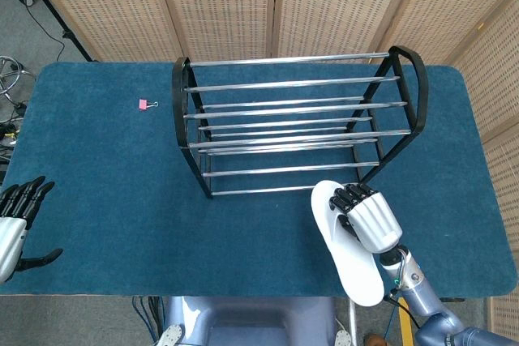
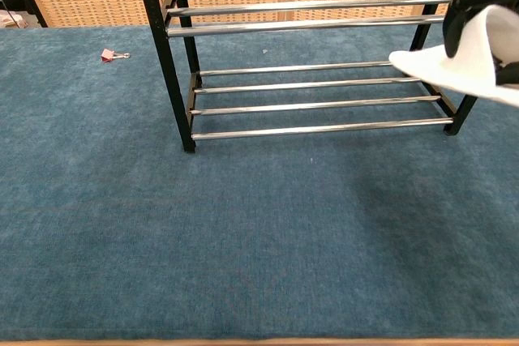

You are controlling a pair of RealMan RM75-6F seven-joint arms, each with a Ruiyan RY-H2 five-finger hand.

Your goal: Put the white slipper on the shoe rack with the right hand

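White flat foam slipper (image 1: 350,250) gripped in right robot hand (image 1: 369,218), fingers curled over it, lifted off blue counter (image 1: 105,200), near right end of black-and-chrome shoe rack (image 1: 292,123). Transport step; next: carry toe forward onto rails.

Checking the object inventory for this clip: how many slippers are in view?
1. The flat white foam slipper is gripped by the right robot hand, lifted in front of the black-framed chrome-bar shoe rack. No others visible.

Shoe rack (image 1: 292,119): glossy metal rails; table (image 1: 97,200): matt blue cloth.
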